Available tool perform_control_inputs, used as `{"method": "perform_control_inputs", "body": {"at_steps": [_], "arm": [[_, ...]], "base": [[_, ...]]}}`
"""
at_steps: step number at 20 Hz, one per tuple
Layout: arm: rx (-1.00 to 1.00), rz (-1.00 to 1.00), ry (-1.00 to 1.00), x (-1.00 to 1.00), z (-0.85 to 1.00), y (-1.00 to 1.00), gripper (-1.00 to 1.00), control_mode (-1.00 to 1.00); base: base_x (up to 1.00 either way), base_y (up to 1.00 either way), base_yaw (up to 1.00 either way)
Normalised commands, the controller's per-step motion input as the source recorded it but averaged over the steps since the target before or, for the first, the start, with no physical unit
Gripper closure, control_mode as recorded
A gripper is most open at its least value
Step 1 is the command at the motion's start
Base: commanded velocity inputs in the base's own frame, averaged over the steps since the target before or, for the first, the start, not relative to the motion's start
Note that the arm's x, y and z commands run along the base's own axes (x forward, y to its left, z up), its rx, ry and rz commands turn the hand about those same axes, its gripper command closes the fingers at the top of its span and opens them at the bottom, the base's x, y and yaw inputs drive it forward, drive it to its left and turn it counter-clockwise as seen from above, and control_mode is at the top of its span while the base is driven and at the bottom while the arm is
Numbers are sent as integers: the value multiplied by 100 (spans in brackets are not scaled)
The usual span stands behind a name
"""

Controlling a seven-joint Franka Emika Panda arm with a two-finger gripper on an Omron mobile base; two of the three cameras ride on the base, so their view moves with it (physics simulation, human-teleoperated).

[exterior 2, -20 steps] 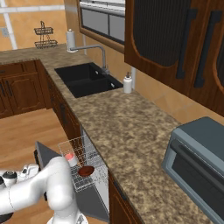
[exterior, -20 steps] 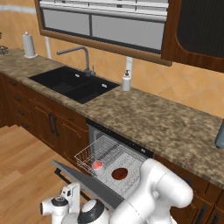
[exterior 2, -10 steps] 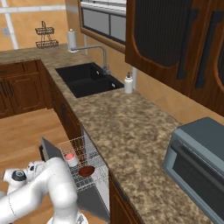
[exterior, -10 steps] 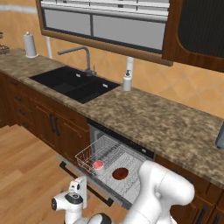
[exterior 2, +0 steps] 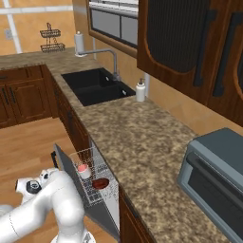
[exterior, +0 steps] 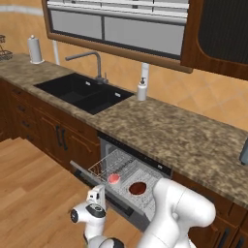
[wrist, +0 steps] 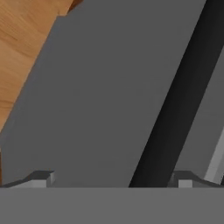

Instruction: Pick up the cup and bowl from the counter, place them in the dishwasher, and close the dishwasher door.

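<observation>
Speckled brown granite forms the desk (exterior: 160, 131), with a black sink (exterior: 82, 93) set in its left part and a white soap dispenser (exterior: 142, 89) standing by the wall right of the faucet. Below the desk edge the dishwasher (exterior: 145, 162) is open; its white wire rack is pulled out. In the rack, the cup (exterior: 114, 178) sits to the left, pink inside, and the bowl (exterior: 138, 188) lies just beside it to the right. The dishwasher door (exterior: 92, 177) is partly lowered, tilted under the rack. The hand (wrist: 111, 179) is low in front of the door; in the hand view its two tips are apart, the jaws are open, with the door's grey panel and black bar handle (wrist: 175, 100) close before them.
</observation>
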Motion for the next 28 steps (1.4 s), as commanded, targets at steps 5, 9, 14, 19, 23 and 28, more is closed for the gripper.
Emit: {"method": "perform_control_inputs", "body": {"at_steps": [5, 9, 14, 19, 23, 28], "arm": [[-12, -8, 0, 75, -35, -79, -100, -100], [-9, -8, 1, 85, -46, -75, -100, -100], [-4, -3, 0, 70, -40, -41, -100, -100], [-3, 0, 0, 75, -51, -66, -100, -100], [-8, 0, 0, 75, -62, -60, -100, -100], [-17, 0, -10, 53, -87, -36, -100, -100]], "base": [[0, 0, 0], [0, 0, 0], [0, 0, 0], [0, 0, 0], [0, 0, 0], [0, 0, 0]]}}
